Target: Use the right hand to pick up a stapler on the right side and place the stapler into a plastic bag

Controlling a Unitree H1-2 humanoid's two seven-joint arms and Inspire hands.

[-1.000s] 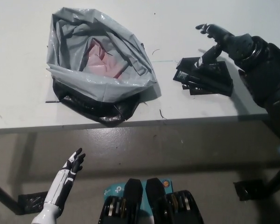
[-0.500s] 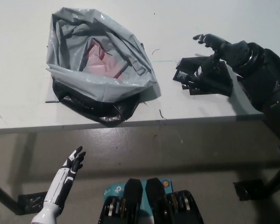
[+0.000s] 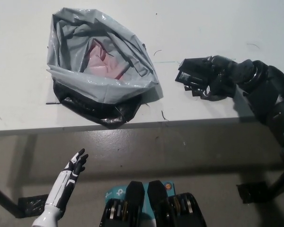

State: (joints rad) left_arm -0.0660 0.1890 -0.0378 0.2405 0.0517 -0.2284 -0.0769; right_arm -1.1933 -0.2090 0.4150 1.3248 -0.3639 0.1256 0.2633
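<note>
A black stapler (image 3: 191,75) lies on the white table (image 3: 203,28) at the right, its left end showing. My black right hand (image 3: 217,78) lies over its right part with the fingers curled down around it; the stapler still rests on the table. The grey plastic bag (image 3: 102,71) stands open at the left of the table, with something pink inside (image 3: 102,59). My white left hand (image 3: 73,168) rests low at the lower left, below the table's front edge, fingers apart and empty.
The table's front edge (image 3: 132,125) runs across the middle of the view, with grey floor below it. A dark strip of the bag's black lining (image 3: 92,111) spreads toward that edge.
My right hand has come down from above the stapler and its fingers have closed over the stapler's right part. The left hand and the bag have not moved.
</note>
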